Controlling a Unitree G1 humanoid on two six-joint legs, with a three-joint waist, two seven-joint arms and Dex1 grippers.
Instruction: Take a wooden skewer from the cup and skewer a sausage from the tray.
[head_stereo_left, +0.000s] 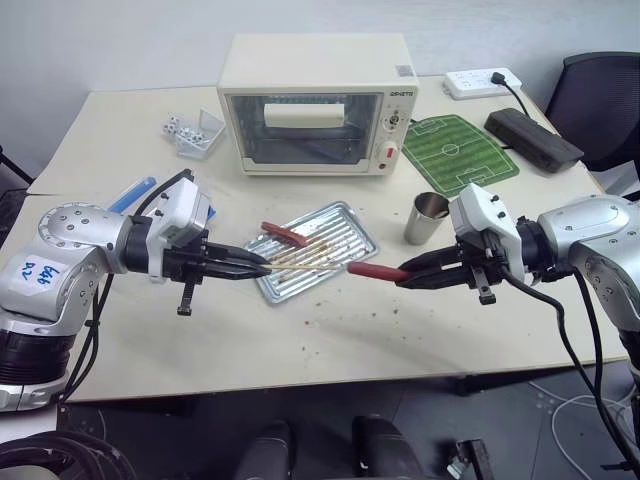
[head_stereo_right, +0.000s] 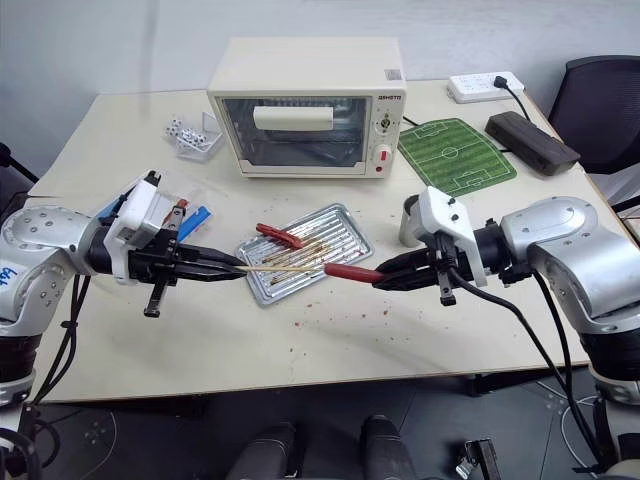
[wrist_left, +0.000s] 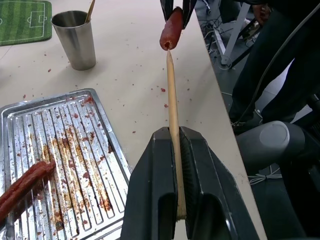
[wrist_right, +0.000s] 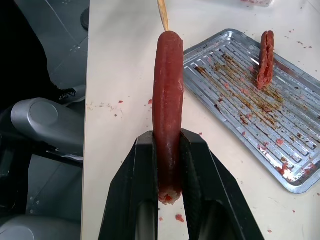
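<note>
Left gripper (head_stereo_left: 262, 267): clenched on the wooden skewer (head_stereo_left: 305, 262), pointing right, held above the table (head_stereo_left: 300, 350).
Wooden skewer: clamped at its blunt end between the black fingers (wrist_left: 150, 200); it runs level over the near edge of the tray (head_stereo_left: 335, 215), sharp tip toward the other arm.
Tray: on the table in front of the toaster oven (head_stereo_left: 315, 105), ribbed bottom smeared with reddish crumbs; a second sausage (head_stereo_left: 284, 234) lies at its far left corner (split along its length in the right wrist view).
Skewer tip: touching or just short of the free end of the sausage (head_stereo_left: 375, 270); cannot tell whether it has gone in.
Sausage: held level in the air just right of the tray's near corner, off the table.
Right gripper (head_stereo_left: 402, 274): grasping the sausage by its rear end, pointing left.
Cup (head_stereo_left: 427, 218): upright on the table just right of the tray, behind the right gripper; one stick stands in it.
</note>
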